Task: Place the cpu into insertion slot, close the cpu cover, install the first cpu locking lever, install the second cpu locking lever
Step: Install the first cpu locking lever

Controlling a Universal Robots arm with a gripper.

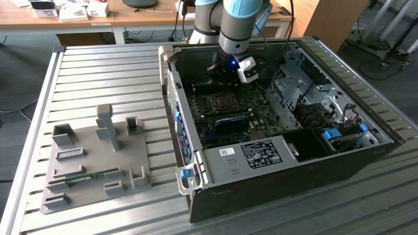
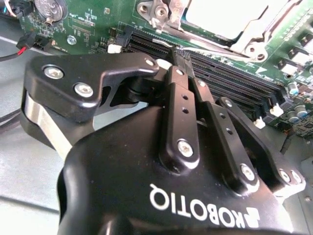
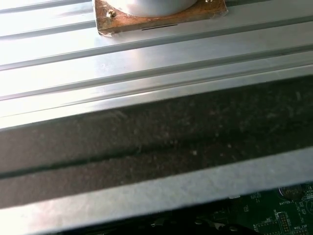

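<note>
The cpu (image 2: 222,12) shows its pale face in the socket on the green board (image 2: 93,29). The silvery cpu cover (image 2: 259,34) lies flat around it, and a thin metal locking lever (image 2: 210,43) runs along the socket's edge. In the second wrist view my gripper (image 2: 178,53) is shut with nothing between its fingers. Its tips are over the black memory slots (image 2: 230,73), just beside the socket. In the exterior view the gripper (image 1: 228,77) hangs inside the open computer case (image 1: 365,161), just behind the socket (image 1: 224,103).
Case walls and a drive cage (image 1: 307,93) close in around the board. On the slatted metal table (image 1: 98,73), at the exterior view's left, stands a grey fixture plate (image 1: 85,161) holding a memory stick (image 1: 85,178). The first wrist view shows table slats (image 3: 146,63) and the case wall (image 3: 156,142).
</note>
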